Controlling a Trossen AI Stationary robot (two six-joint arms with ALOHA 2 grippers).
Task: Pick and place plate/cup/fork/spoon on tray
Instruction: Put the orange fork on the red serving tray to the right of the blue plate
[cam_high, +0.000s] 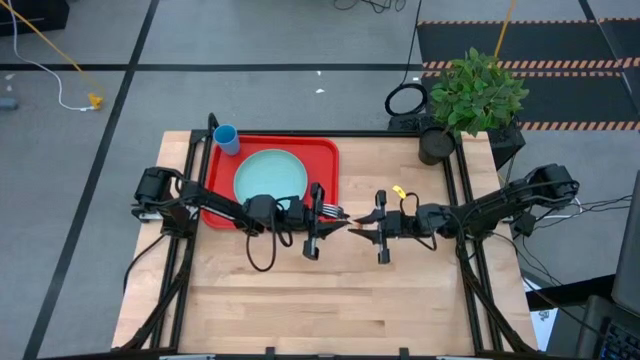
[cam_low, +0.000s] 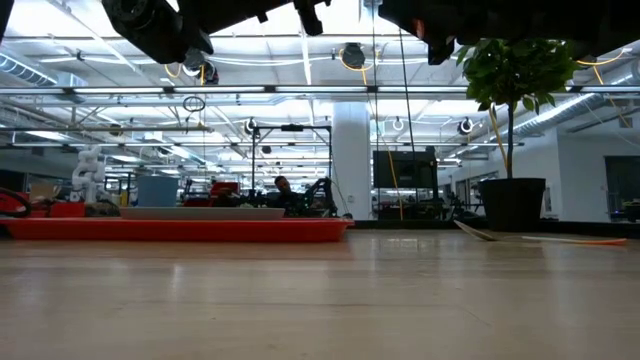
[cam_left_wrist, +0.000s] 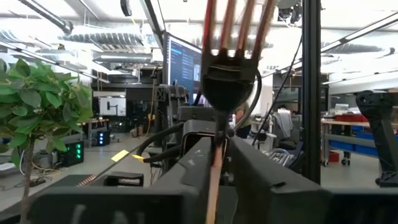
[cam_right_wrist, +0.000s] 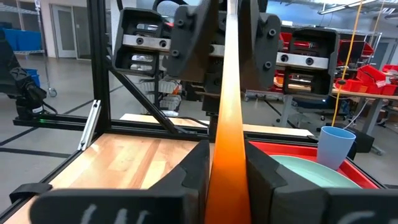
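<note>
**Fork hanging between both grippers, right at the tray's edge**

Big open lab in the background, wooden table (cam_high: 330, 290) in the middle, potted plant (cam_high: 475, 95) at the far right corner. The red tray (cam_high: 325, 160) sits on the left half of the table with the mint plate (cam_high: 270, 175) already on it and the blue cup (cam_high: 226, 137) at its far left corner. The spoon lies on the right side of the table, in front of the plant.

The thing that matters is the fork (cam_high: 340, 213). It's up in the air between the two arms, just off the tray's near right corner, long axis running left-right across the table. Tines point toward the left arm, orange handle toward the right arm.

The right gripper (cam_high: 381, 228) is clamped on the handle; its wrist view shows the orange strip pinched between the fingers. The left gripper (cam_high: 312, 220) is at the tine end, and its wrist view shows the fork's neck sitting between its fingers (cam_left_wrist: 186, 168), closed or very nearly closed on it. So it looks like a handover, both ends held.

My read: the left arm is much nearer the tray, which lies just to its far side, so it should be a short carry once the right lets go.
</note>
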